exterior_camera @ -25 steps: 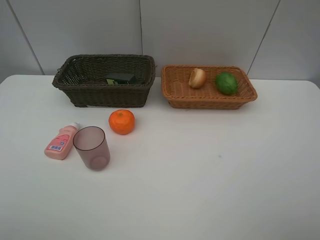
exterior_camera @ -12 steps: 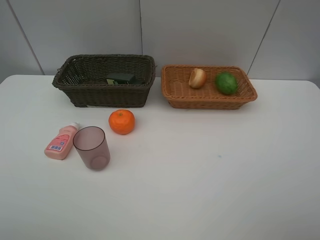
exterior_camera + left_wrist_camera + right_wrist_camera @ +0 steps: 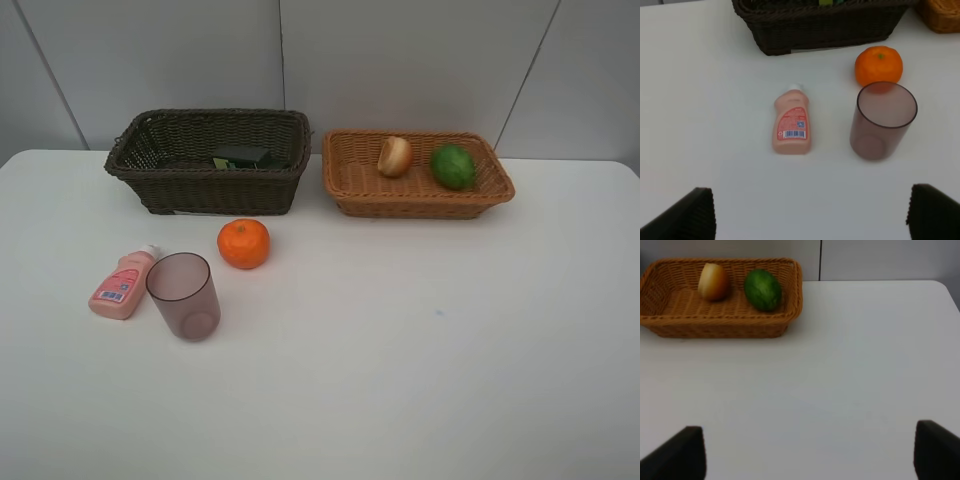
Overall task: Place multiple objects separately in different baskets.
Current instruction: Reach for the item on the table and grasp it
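On the white table lie an orange mandarin [image 3: 244,243], a pink white-capped bottle [image 3: 122,284] on its side, and an upright mauve cup [image 3: 184,295]. My left gripper [image 3: 810,215] hovers open short of the bottle [image 3: 791,127] and cup [image 3: 884,120], holding nothing. The dark brown basket [image 3: 215,192] holds a dark green bottle [image 3: 242,156]. In the tan basket [image 3: 410,203] rest a peach-like fruit [image 3: 394,156] and a lime [image 3: 453,166]. Open and empty, my right gripper [image 3: 807,452] faces that basket [image 3: 715,327] from well back. Neither arm shows in the exterior view.
Both baskets stand side by side along the table's back edge, against a grey panelled wall. The mandarin [image 3: 878,65] lies just in front of the dark basket [image 3: 815,30], close behind the cup.
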`<move>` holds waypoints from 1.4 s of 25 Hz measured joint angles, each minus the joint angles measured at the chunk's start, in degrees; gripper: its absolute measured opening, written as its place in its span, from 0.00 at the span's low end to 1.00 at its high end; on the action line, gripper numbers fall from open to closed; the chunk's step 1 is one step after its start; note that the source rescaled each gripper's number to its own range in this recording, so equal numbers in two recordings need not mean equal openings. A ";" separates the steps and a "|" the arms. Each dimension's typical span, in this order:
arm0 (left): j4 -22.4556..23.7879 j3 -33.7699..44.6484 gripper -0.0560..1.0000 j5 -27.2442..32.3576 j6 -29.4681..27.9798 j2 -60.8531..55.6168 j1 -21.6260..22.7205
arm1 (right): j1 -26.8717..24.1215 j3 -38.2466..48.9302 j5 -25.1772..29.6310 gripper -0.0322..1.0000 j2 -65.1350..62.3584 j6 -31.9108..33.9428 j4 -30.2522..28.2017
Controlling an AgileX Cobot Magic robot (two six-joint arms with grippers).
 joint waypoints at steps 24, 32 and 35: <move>-0.39 -9.29 0.99 -10.44 6.72 49.26 -10.39 | 0.00 0.00 0.00 0.84 0.00 0.00 0.00; -0.44 -15.72 0.99 -11.93 6.72 59.72 -22.81 | 0.00 0.00 0.00 0.84 0.00 0.00 0.00; -0.44 -18.38 0.99 -11.86 6.29 63.82 -26.07 | 0.00 0.00 0.00 0.84 0.00 0.00 0.00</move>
